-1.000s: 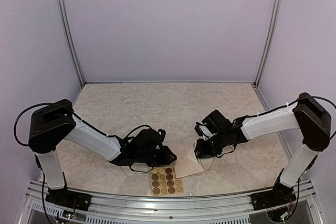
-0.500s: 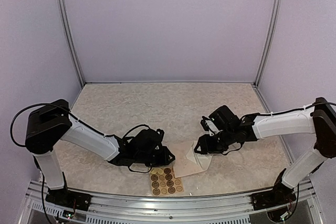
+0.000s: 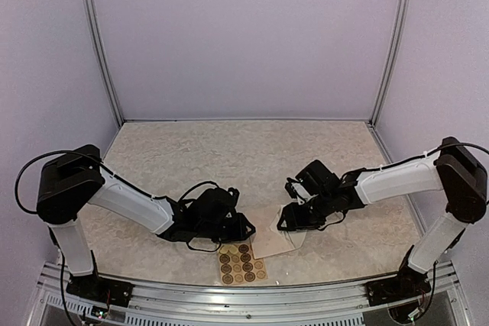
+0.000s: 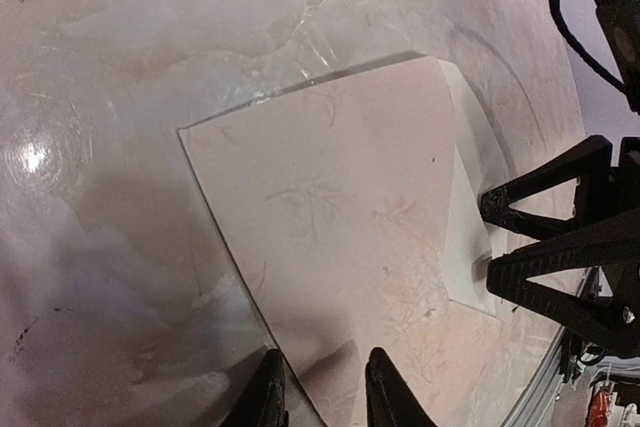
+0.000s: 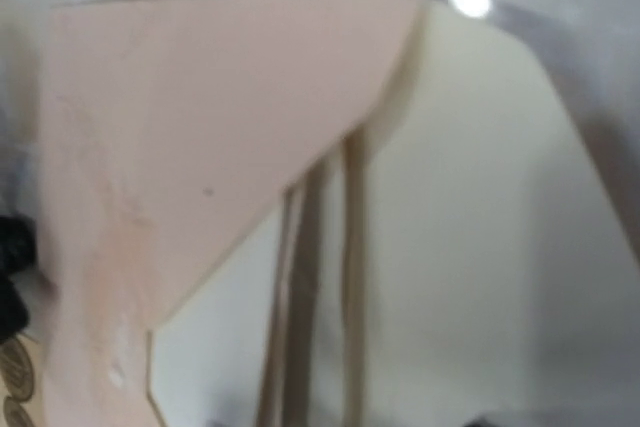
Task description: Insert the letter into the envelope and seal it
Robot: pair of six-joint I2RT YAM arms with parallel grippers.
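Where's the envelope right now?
In the top view the envelope lies flat on the table's near middle, between the left gripper and right gripper, just right of the sticker sheet.

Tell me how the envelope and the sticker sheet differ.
The envelope is plain pale tan; the sticker sheet carries rows of round brown stickers. The envelope lies between the two grippers, the left gripper at its edge; the sticker sheet lies nearer the front rail. Both lie flat on the table.

White arm links, black joints, looped cables
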